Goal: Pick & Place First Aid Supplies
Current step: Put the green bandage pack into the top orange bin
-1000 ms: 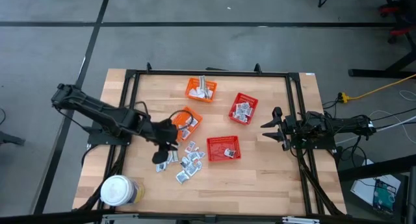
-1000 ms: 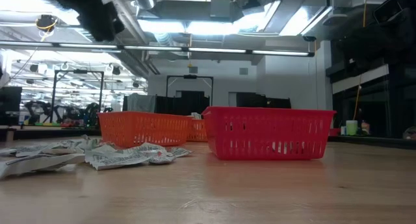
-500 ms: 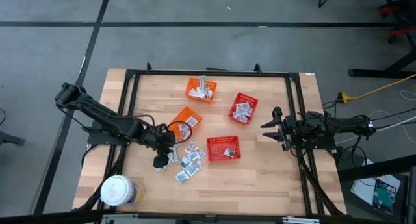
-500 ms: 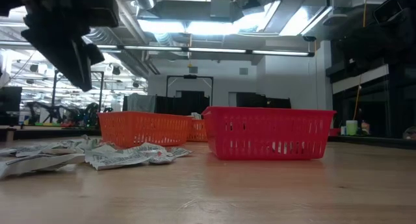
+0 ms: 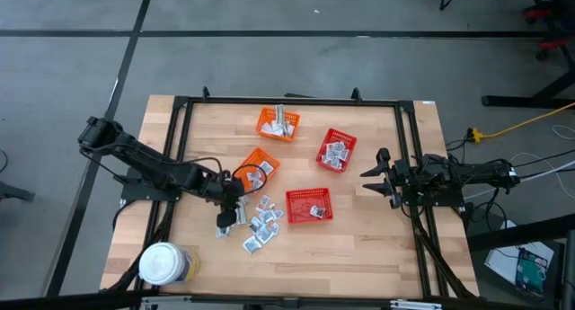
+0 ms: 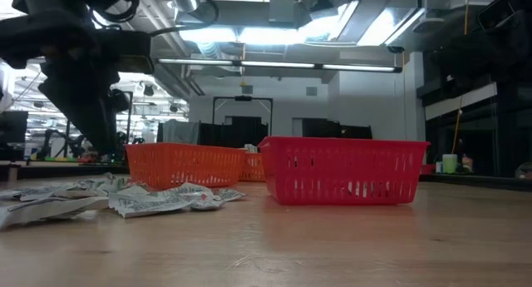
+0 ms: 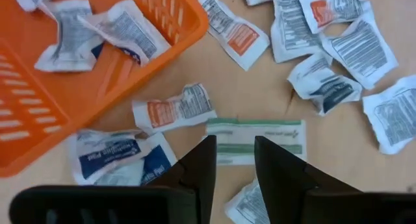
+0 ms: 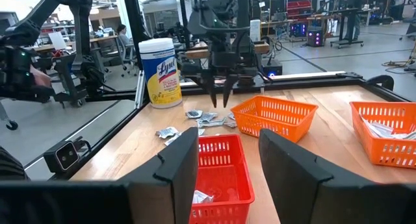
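Left wrist view: left gripper (image 7: 233,160) parted, empty, above green-striped white flat packet (image 7: 256,139); sachets crowd at 6 o'clock, risking double pick.

High view: overhead, straight down, whole pale wooden table (image 5: 359,247) in frame. Low view: tabletop height, level, facing room. Left wrist view: close, down onto loose silvery-white sachets (image 7: 257,139). Right wrist view: facing 9 o'clock across table. All share sachets, orange mesh basket (image 6: 342,169).

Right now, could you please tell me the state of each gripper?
Left gripper: open, empty, above the loose packets.
Right gripper: open, empty, waiting at the table's right edge.
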Available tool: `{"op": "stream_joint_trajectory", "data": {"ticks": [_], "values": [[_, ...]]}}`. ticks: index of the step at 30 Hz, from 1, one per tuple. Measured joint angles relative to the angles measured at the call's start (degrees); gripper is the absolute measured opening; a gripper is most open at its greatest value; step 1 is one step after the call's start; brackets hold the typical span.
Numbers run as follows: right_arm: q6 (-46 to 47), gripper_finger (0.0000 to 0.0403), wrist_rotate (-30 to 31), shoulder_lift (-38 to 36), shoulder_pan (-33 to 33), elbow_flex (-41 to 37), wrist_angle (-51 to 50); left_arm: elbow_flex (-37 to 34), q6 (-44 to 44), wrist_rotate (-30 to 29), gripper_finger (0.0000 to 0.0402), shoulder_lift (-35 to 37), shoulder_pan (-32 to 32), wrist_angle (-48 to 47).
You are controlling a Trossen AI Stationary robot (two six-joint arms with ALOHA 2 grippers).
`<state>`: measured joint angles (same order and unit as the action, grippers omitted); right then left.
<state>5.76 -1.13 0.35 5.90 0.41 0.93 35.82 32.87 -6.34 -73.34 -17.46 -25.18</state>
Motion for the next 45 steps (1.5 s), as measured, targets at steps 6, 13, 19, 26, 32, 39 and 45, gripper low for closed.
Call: {"op": "stream_joint_trajectory", "data": {"ticks": [6, 13, 19, 26, 32, 39, 45], "values": [[0.0, 0.0163, -0.02, 0.01, -0.01, 0.0, 0.0, -0.09, -2.84, -0.06, 0.0123, 0.0, 0.38, 0.18], [-0.01, 0.0163, 0.0, 0.0, 0.0, 0.0, 0.0, -0.11, -4.23, 1.91, 0.0175, -2.04, 0.38, 0.43], [0.0, 0.0163, -0.02, 0.01, 0.01, 0.0, 0.0, -0.11, -3.79, 2.29, 0.0191, -6.15, 0.38, 0.62], [-0.02, 0.0163, 0.0, 0.01, 0.0, 0.0, 0.0, -0.11, -3.69, 0.88, 0.0182, -7.19, 0.38, 1.24], [0.0, 0.0163, 0.0, 0.01, 0.01, 0.0, 0.0, -0.11, -8.03, 0.86, 0.0167, -7.42, 0.41, 2.91], [0.0, 0.0163, 0.0, 0.01, 0.01, 0.0, 0.0, -0.11, -11.61, 1.12, 0.0137, -7.5, 1.91, 3.99], [0.0, 0.0163, 0.0, 0.01, 0.01, 0.01, -0.01, -1.58, -12.48, 0.99, 0.0104, -7.5, 1.96, 4.45]]}}
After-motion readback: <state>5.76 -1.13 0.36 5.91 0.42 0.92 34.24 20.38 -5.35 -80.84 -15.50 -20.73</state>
